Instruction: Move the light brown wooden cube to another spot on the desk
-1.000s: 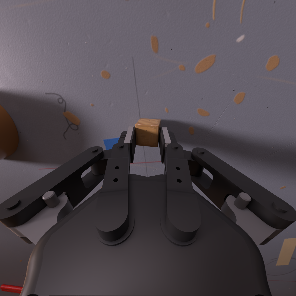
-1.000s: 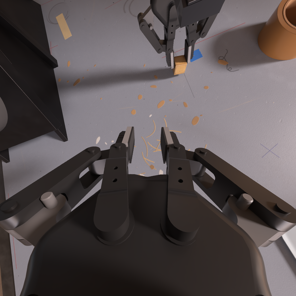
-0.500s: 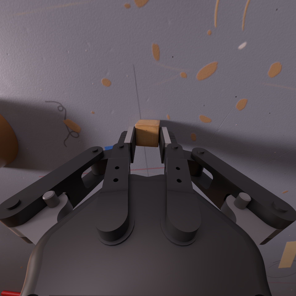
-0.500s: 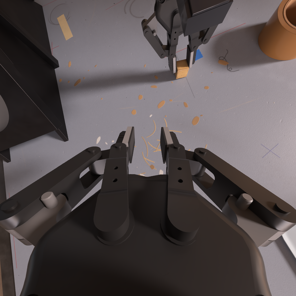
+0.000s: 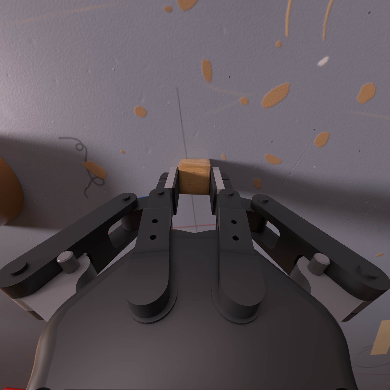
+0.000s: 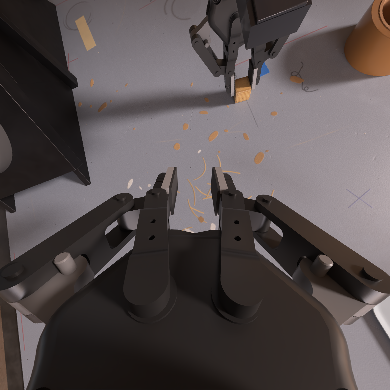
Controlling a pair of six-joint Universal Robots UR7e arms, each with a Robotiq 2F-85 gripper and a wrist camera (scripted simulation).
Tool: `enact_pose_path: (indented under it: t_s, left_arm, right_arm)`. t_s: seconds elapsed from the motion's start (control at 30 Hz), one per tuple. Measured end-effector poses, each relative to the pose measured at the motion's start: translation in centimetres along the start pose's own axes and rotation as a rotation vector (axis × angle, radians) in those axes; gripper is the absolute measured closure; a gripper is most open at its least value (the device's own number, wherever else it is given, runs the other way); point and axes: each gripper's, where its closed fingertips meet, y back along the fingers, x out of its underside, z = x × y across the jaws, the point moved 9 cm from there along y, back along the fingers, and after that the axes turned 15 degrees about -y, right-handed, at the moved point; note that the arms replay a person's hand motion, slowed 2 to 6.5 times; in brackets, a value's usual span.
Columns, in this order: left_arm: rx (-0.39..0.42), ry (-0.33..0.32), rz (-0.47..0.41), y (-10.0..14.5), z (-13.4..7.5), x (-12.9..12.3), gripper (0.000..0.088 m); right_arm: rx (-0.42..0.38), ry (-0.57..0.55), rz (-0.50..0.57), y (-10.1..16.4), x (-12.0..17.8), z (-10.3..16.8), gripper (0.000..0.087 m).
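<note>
The light brown wooden cube (image 5: 194, 179) is clamped between the pads of my left gripper (image 5: 194, 178), which is shut on it just above the grey desk. In the right wrist view the same cube (image 6: 242, 90) shows at the top middle, held by the left gripper (image 6: 242, 84), its lower edge at or just above the desk surface. My right gripper (image 6: 194, 181) is open and empty, hovering above the desk's middle, well short of the cube.
An orange-brown cylinder pot (image 6: 371, 42) stands at the far right, also at the left edge of the left wrist view (image 5: 8, 190). A black shelf unit (image 6: 35, 109) fills the left side. A blue patch (image 6: 264, 69), tan tape (image 6: 85, 32) and wood-coloured flecks mark the desk.
My left gripper has moved the cube only slightly, towards the right gripper's side; the blue patch has slid behind the fingers. The right gripper has not moved.
</note>
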Motion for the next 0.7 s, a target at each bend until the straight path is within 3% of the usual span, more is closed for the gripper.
enact_pose_path:
  t_s: [0.7]
  left_arm:
    - [-0.001,0.001,-0.008,-0.22,0.19,-0.04,0.0624]
  right_arm:
    - [-0.005,-0.011,0.018,-0.24,0.00,-0.13,0.0586]
